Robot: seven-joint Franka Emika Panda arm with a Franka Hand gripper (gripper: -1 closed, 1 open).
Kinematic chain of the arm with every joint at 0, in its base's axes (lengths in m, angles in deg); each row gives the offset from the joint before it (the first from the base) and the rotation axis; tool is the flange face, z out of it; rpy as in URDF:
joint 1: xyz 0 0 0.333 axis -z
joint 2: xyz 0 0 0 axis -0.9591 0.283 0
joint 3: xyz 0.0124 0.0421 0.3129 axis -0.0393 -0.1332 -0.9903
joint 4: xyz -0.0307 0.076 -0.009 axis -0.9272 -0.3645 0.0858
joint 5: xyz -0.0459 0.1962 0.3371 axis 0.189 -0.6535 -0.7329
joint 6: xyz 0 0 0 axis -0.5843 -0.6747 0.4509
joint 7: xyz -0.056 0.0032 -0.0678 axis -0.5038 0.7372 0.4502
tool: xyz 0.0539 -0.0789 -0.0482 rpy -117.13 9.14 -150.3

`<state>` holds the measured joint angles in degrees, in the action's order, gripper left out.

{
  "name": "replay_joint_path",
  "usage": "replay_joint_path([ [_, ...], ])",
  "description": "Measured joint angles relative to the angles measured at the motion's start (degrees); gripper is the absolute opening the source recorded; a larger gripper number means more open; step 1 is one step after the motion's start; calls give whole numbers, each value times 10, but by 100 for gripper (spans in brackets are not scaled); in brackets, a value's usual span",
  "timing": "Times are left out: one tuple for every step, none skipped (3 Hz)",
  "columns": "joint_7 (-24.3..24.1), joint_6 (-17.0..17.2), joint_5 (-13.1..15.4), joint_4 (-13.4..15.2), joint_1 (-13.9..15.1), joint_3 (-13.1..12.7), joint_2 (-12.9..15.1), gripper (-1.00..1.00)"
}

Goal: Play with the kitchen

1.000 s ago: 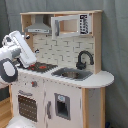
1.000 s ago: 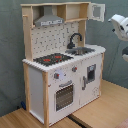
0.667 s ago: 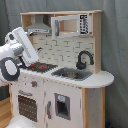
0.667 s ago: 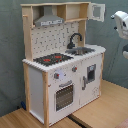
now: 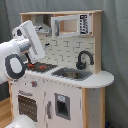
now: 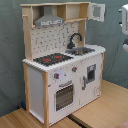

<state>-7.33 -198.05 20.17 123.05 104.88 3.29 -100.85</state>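
Note:
The kitchen (image 5: 75, 95) is a white and light-wood toy unit with a black-red stovetop (image 5: 42, 66), a sink (image 5: 72, 74), a black faucet (image 5: 84, 57) and an oven door (image 5: 27, 106). It stands on a wooden surface in both exterior views. My white arm (image 5: 20, 55) rises in front of the first exterior view's left. Its end, with the gripper (image 5: 47, 45), hangs in the air out in front of the kitchen. In the second exterior view the kitchen (image 6: 50, 85) fills the middle and only a piece of the arm (image 6: 124, 30) shows at the right edge.
A grey hood (image 6: 49, 20) and an upper cupboard with a door standing open (image 6: 97, 11) sit over the counter. A grey curtain (image 6: 10, 60) hangs behind. The wooden platform (image 6: 100, 110) extends in front of the kitchen. A white rounded part (image 5: 20, 122) sits at the first exterior view's bottom.
In the first exterior view the arm's end has lifted and swung right. In the second exterior view it has slid further up and toward the right edge.

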Motion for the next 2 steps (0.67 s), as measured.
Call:
replay_joint_path([
  [-40, -2, 0, 0, 43, 27, 1, 100],
  [-84, -1, 0, 0, 80, 30, 6, 100],
])
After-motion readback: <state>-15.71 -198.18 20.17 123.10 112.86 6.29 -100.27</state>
